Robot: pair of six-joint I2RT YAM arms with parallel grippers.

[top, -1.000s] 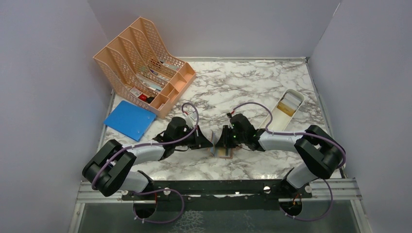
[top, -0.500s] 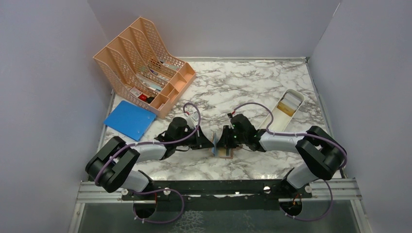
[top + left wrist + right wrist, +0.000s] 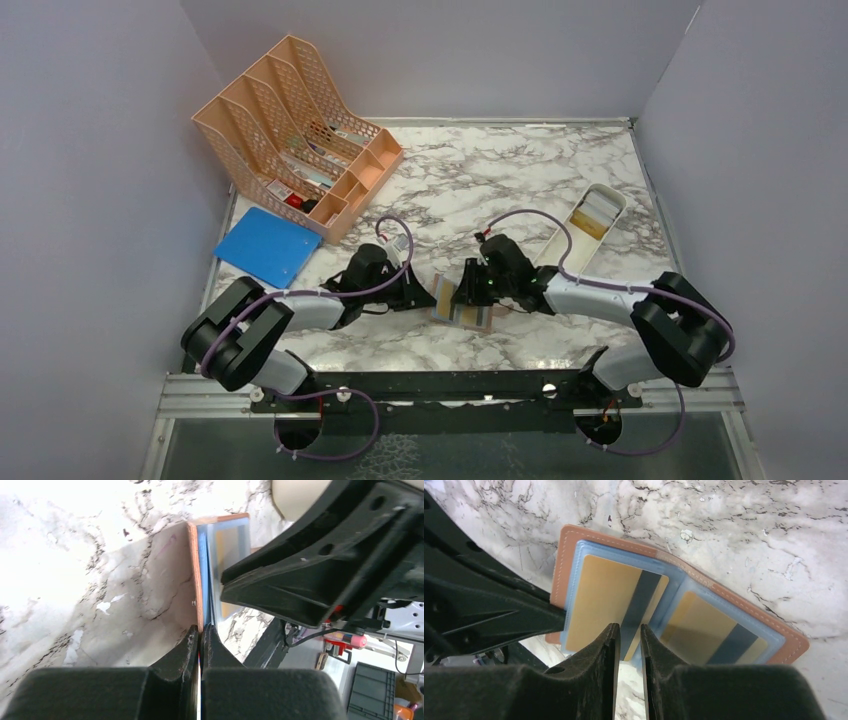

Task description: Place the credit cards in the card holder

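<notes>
Left gripper [image 3: 200,630] is pinched tight on the near edge of one flap of the small pinkish-tan, leather-like folding card holder [image 3: 193,580] with light blue lining. It holds that flap tilted up off the white, grey-veined marble table [image 3: 480,180], so its own camera sees the flap almost edge-on.

The right gripper [image 3: 629,630] hangs over the holder's open inside. Its fingers are drawn close with a narrow gap and nothing pinched between them. Their tips lie over the near edge of a thin gold plastic credit card [image 3: 599,600] with a dark stripe; whether they touch it I cannot tell.

The card holder sits between the two arms, toward the near side of the table, opened with the lining up. Its long axis runs across the table from left to right, with the left end a little farther away. The right half is flat on the marble and the left half is raised.

The striped card is in the raised half, and a second gold credit card [image 3: 709,630] sits in the flat half's pocket. Both have their long sides parallel to the fold, crosswise to the holder's length.

A peach mesh file organiser [image 3: 290,130] and a blue flat folder [image 3: 268,247] are well apart at far left, and a white oblong tray [image 3: 590,225] is at far right.
</notes>
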